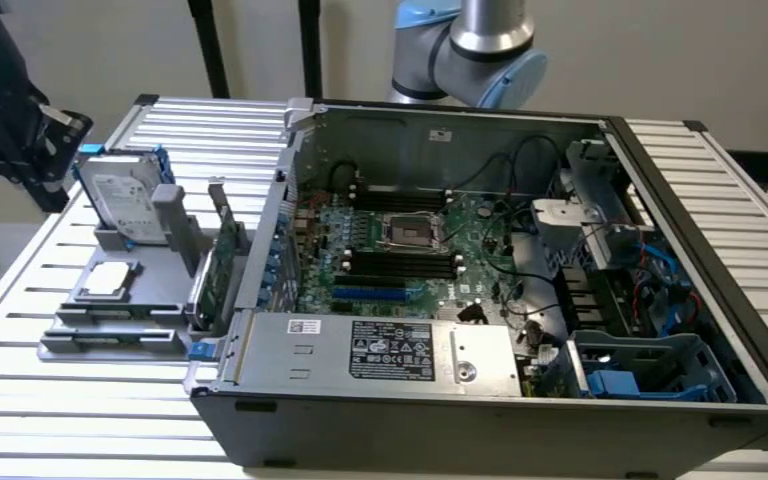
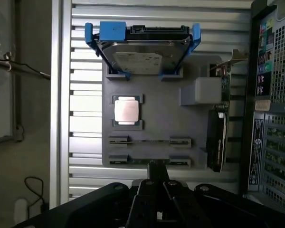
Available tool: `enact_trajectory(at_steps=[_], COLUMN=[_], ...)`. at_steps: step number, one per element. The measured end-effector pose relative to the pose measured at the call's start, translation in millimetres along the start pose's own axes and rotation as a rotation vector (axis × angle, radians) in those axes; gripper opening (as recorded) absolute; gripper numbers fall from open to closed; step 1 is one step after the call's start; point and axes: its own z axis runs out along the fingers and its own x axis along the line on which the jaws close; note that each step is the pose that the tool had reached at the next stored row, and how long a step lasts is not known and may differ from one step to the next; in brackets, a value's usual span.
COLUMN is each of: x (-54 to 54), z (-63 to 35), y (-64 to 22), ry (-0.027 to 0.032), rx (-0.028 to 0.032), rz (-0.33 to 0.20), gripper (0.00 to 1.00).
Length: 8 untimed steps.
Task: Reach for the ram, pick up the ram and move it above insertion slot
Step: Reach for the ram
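Two thin ram sticks (image 2: 149,141) stand on edge in grey clips at the near end of a grey tray (image 2: 161,118); in the exterior view they are at the tray's front (image 1: 111,316). My gripper (image 2: 157,185) hangs high above the tray with its dark fingers shut and nothing between them, nearest the closer ram stick (image 2: 147,161). The black memory slots (image 1: 404,263) lie on the green motherboard inside the open computer case (image 1: 491,390), at the exterior view's right of the tray.
The tray also holds a silver hard drive with blue rails (image 2: 141,52), a processor (image 2: 127,110) and an upright green expansion card (image 2: 217,137) against the case wall. A dark object (image 1: 4,110) hangs at the exterior view's left edge. The arm's base (image 1: 471,50) stands behind the case.
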Motion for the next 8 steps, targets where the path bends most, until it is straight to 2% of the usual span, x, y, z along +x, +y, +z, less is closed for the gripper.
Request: enact_trajectory(at_steps=[3,8], x=[-1.4,-1.5], z=[3.6,4.7], y=[-5.5,-6.3], ry=[-0.0001,0.0002], rx=[0.0014,0.0021], rz=[0.000,0.000], gripper=[0.11,0.11])
